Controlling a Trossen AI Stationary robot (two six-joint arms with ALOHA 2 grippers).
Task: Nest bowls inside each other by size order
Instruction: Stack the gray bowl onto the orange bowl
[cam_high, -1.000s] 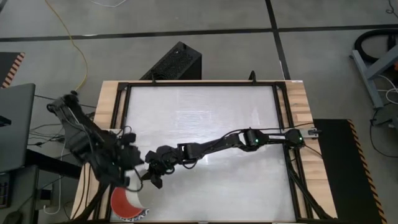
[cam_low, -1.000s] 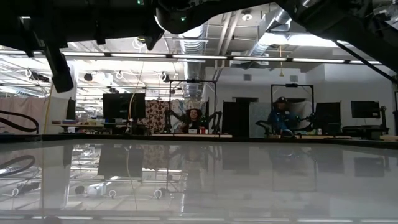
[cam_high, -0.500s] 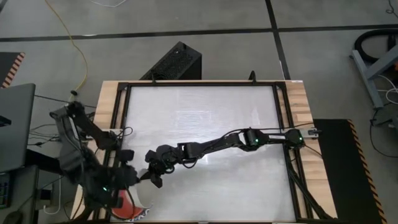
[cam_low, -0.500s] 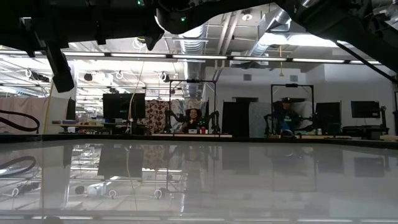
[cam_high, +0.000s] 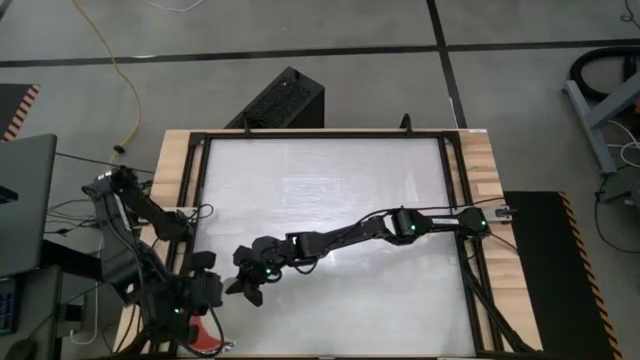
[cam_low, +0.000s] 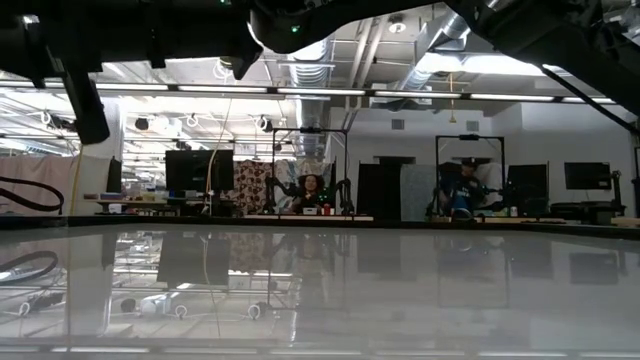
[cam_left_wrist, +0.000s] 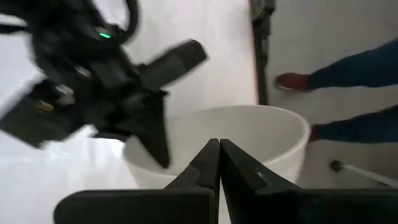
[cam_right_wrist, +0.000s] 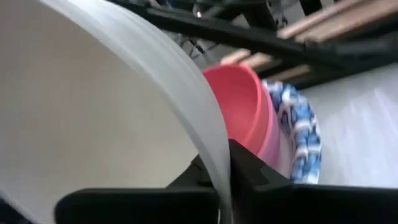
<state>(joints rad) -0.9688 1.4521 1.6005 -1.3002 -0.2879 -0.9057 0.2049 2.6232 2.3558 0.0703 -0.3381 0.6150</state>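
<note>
Both tools at the table's near-left corner, cream bowl pinched.

High view: I see the left tool (cam_high: 190, 318) over the red bowl (cam_high: 200, 335); right tool (cam_high: 245, 283) just beside. Left wrist: my left fingers pressed together above the cream bowl (cam_left_wrist: 273, 134). Right wrist: right tool (cam_right_wrist: 214, 168) apparently pinching that rim; red bowl nested in pink bowl (cam_right_wrist: 272, 146) and blue-patterned bowl (cam_right_wrist: 298, 134).

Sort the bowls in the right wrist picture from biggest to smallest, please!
1. White bowl, though it is closest to the camera, so it may only look biggest.
2. Blue-patterned bowl, its rim peeking out around the red one.
3. Red bowl.
</note>
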